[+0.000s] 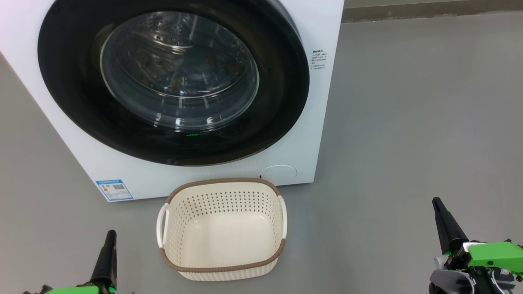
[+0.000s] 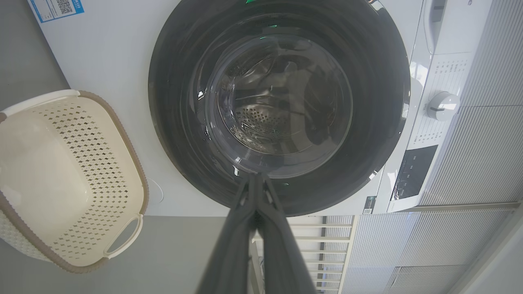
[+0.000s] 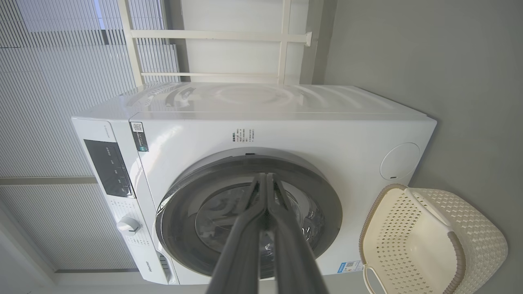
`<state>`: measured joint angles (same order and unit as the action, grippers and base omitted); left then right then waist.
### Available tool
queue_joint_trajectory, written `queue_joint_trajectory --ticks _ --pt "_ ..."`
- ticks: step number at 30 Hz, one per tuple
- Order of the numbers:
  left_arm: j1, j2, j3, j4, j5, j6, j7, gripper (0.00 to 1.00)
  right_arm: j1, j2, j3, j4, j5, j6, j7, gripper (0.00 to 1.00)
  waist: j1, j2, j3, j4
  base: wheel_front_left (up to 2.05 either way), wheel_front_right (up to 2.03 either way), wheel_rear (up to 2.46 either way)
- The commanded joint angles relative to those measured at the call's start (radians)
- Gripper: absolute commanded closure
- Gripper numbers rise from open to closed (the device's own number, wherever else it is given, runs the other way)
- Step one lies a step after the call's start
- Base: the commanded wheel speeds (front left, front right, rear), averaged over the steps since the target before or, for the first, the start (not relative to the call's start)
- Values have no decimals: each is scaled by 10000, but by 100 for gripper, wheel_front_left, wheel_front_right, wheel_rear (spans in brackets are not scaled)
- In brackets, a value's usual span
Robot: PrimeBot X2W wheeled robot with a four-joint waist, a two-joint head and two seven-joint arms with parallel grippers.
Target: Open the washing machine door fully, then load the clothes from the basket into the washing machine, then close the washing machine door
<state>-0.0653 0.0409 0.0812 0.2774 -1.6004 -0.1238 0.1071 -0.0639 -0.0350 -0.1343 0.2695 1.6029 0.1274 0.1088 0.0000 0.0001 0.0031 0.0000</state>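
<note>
The white washing machine [image 1: 322, 122] fills the upper left of the head view. Its round black door [image 1: 282, 85] lies shut and flush against the front. Behind the door's glass porthole [image 1: 179, 69] a dim shape with orange-brown specks sits in the drum; I cannot tell whether it is the clothes. The cream basket [image 1: 222, 181] stands on the floor right in front of the machine and holds nothing. My left gripper [image 1: 109, 234] is shut at the lower left, left of the basket. Far to the basket's right, my right gripper [image 1: 436, 202] is also shut and holds nothing.
Grey floor [image 1: 408, 122] stretches to the right of the machine and around the basket. The machine's dial [image 2: 443, 106] and dark control panel [image 2: 412, 171] show in the left wrist view. A white rack [image 3: 282, 41] and ribbed blinds [image 3: 61, 61] stand behind the machine.
</note>
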Motion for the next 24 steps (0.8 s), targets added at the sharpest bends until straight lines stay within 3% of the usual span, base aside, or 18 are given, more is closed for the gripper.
queue_joint_trajectory --ticks 1,24 --pt "-427 93 327 -321 -81 -69 62 100 -440 -152 206 -247 58 33 43 100 0 -1 0 0 0 0 0" --pt "-427 93 326 -322 -81 -69 62 100 -440 -152 207 -247 58 33 43 100 0 -1 0 0 0 0 0"
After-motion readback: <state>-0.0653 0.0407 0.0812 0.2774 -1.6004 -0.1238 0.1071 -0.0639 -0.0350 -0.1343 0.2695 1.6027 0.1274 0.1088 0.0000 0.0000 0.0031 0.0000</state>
